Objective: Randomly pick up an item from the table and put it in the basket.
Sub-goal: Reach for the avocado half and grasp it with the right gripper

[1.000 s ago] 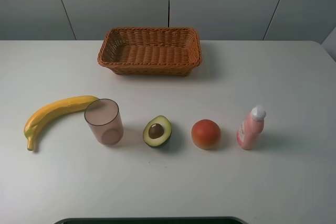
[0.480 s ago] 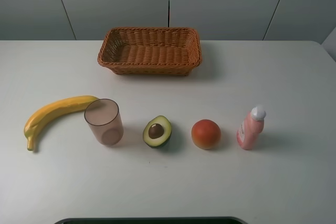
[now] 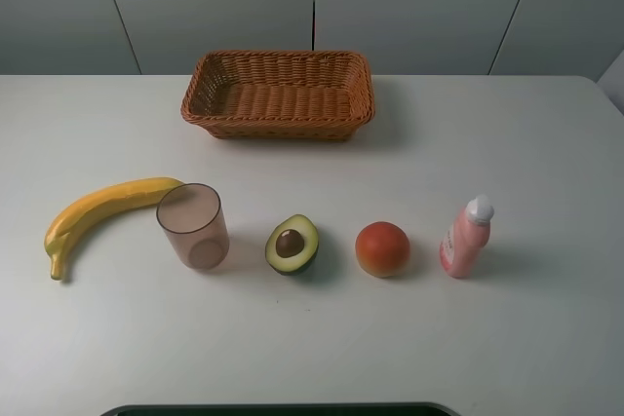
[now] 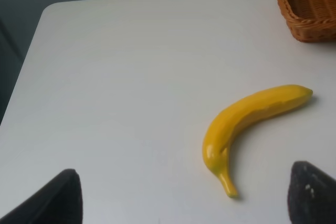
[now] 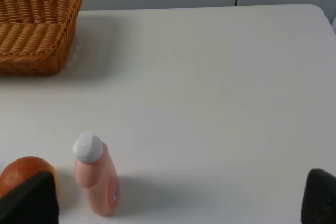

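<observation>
- Left tool [image 4: 181,203] is spread wide, with nothing between its dark fingertips [image 4: 52,200]; the banana [image 4: 247,121] lies on the table [image 4: 131,77] ahead of it.
- Right tool [image 5: 173,203] is likewise spread and empty, with the pink bottle [image 5: 97,179] upright near it.
- At 6 o'clock from the basket [image 3: 278,94], well apart from it, the avocado half [image 3: 292,245] rests cut face up on the table.
- A translucent cup [image 3: 193,226] stands at the avocado half's 9 o'clock, and a red-orange fruit [image 3: 382,248] at its 3 o'clock.

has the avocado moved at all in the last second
No. The avocado sits in the same spot, between the cup and the round fruit, in front of the basket.
</observation>
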Available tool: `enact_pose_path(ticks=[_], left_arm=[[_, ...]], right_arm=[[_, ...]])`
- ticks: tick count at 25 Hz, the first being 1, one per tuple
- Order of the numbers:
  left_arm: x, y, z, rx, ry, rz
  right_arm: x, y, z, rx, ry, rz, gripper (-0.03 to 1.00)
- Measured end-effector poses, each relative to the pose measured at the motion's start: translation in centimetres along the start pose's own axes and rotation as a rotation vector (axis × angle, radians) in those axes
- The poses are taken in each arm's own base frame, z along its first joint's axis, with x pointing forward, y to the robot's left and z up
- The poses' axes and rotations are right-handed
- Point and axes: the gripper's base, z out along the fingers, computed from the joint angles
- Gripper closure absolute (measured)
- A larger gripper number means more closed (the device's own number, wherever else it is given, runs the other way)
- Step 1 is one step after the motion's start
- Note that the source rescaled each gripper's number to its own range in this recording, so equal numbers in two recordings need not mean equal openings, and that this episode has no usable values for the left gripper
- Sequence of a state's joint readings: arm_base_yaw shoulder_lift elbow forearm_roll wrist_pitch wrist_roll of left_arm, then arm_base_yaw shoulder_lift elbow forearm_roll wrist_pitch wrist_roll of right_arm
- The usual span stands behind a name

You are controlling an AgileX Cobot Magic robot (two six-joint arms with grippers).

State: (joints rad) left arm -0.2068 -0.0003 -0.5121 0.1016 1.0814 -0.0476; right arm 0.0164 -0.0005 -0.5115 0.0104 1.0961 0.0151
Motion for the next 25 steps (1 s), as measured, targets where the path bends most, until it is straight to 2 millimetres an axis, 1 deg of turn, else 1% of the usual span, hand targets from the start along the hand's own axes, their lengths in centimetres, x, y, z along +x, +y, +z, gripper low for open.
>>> enact_pose_path(ticks=[25], left_arm=[[0.00,0.00,0.00,0.000,0.000,0.000]], right_arm=[[0.00,-0.18,0.00,0.020,0.000,0.000,-0.03]])
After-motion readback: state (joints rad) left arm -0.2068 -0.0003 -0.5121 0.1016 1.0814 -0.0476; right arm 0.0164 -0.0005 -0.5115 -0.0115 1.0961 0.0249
